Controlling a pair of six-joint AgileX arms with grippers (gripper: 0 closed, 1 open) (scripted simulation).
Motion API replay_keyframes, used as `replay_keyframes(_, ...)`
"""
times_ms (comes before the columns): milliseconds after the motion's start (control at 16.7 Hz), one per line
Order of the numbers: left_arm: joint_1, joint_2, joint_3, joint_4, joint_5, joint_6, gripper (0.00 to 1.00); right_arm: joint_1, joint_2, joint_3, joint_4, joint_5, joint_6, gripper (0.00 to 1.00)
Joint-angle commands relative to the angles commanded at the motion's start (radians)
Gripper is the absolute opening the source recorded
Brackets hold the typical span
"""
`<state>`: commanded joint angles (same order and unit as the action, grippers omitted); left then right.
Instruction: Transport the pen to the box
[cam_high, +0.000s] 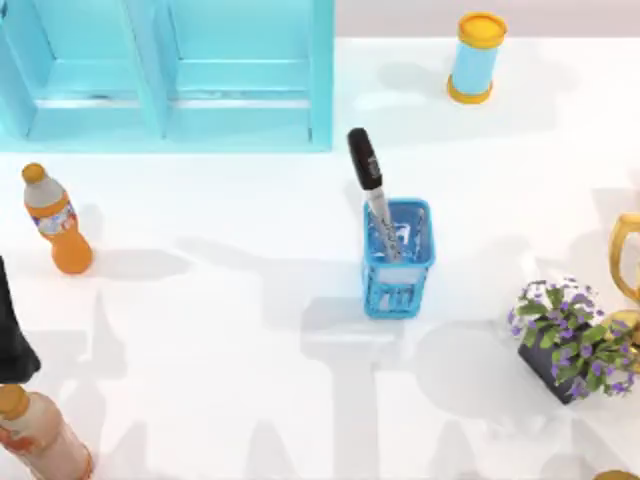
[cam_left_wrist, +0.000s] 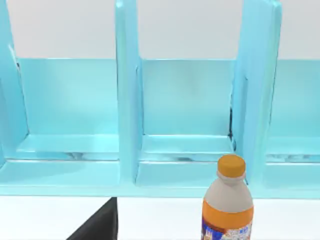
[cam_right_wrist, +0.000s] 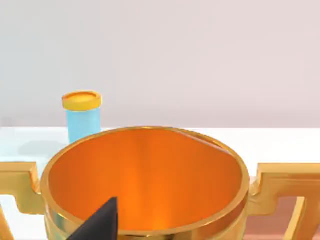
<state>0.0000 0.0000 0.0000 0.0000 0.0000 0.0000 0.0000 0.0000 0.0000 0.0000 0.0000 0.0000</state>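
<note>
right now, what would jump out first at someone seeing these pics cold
Likely the pen, standing tilted in the small blue mesh basket near the table's middle, its black cap poking out toward the big light-blue shelf box at the back left. After that, the orange bottle on the left and the purple flower pot on the right. The right wrist view looks straight into a golden trophy cup.

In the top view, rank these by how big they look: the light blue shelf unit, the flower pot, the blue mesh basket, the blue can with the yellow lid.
1. Light blue shelf unit
2. Flower pot
3. Blue mesh basket
4. Blue can with yellow lid

The pot and basket are close; foliage tips it.
</note>
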Motion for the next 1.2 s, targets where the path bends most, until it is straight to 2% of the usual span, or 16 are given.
replay_keyframes(240,0.000,0.000,0.000,0.000,0.000,0.000,1.00,0.020,0.034,0.033,0.004,-0.018,0.003,1.00)
replay_keyframes(480,0.000,0.000,0.000,0.000,0.000,0.000,1.00,0.102,0.225,0.195,0.019,-0.098,0.016,1.00)
replay_keyframes(900,0.000,0.000,0.000,0.000,0.000,0.000,1.00,0.300,0.835,0.545,0.079,-0.280,0.011,1.00)
replay_keyframes(1200,0.000,0.000,0.000,0.000,0.000,0.000,1.00,0.401,1.273,0.695,0.136,-0.379,-0.029,1.00)
